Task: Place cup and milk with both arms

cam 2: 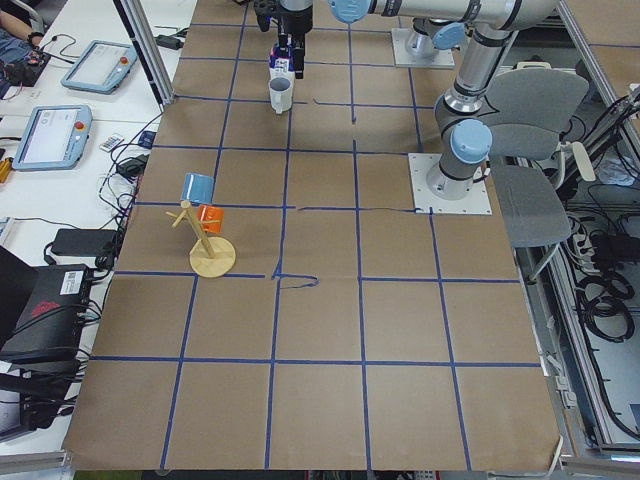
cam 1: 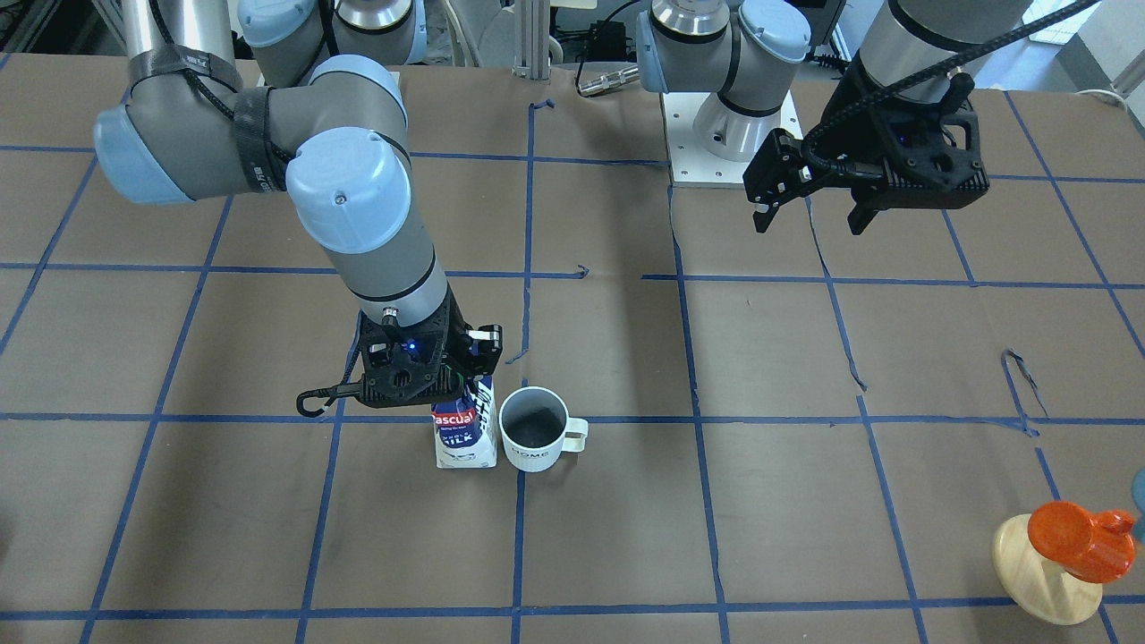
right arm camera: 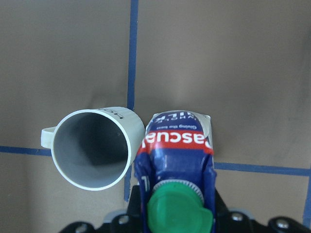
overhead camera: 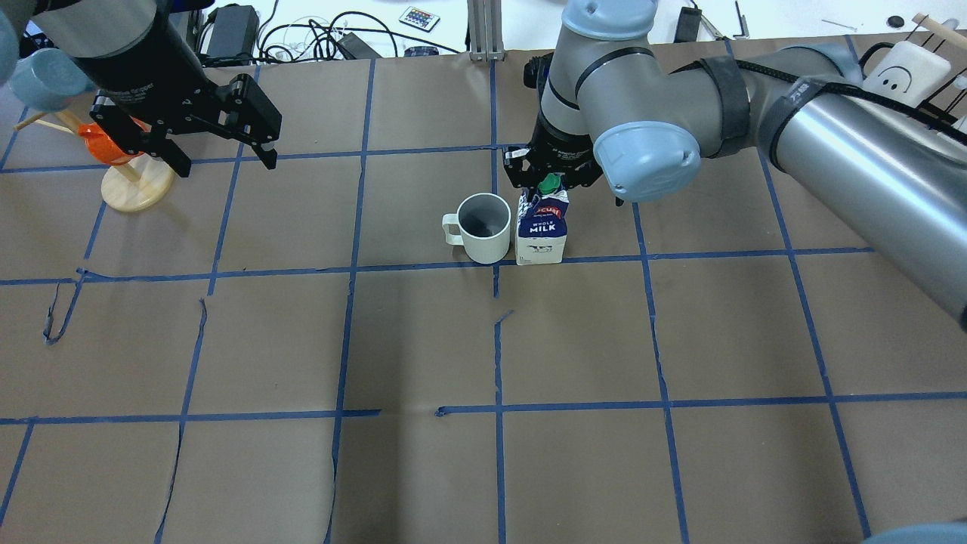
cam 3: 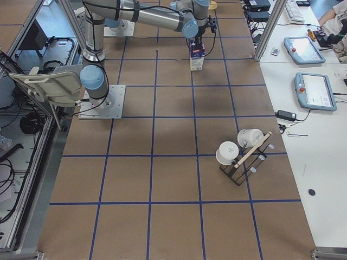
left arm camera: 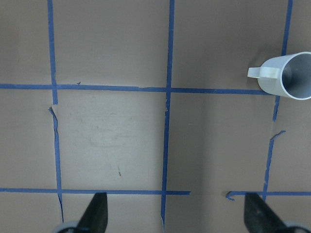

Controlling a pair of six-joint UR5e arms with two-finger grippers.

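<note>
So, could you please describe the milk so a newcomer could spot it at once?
On the brown-paper table with its blue tape grid, follow the right arm down. Under its jaws stands the milk, beside the white cup: a blue-and-white carton with a green cap.

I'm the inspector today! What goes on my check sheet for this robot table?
Surface: brown paper table with blue tape grid, tape torn in spots.
Job's things: white ceramic mug upright beside dark blue and white milk carton, both standing.
Clutter: wooden peg stand with orange cup; black rack with white cups.
Grippers: right gripper opening around the carton's top; left gripper open, empty, raised.
Cables: black cable along left wrist; tangle behind table.
Surroundings: control tablets on side desks; grey chair.
</note>
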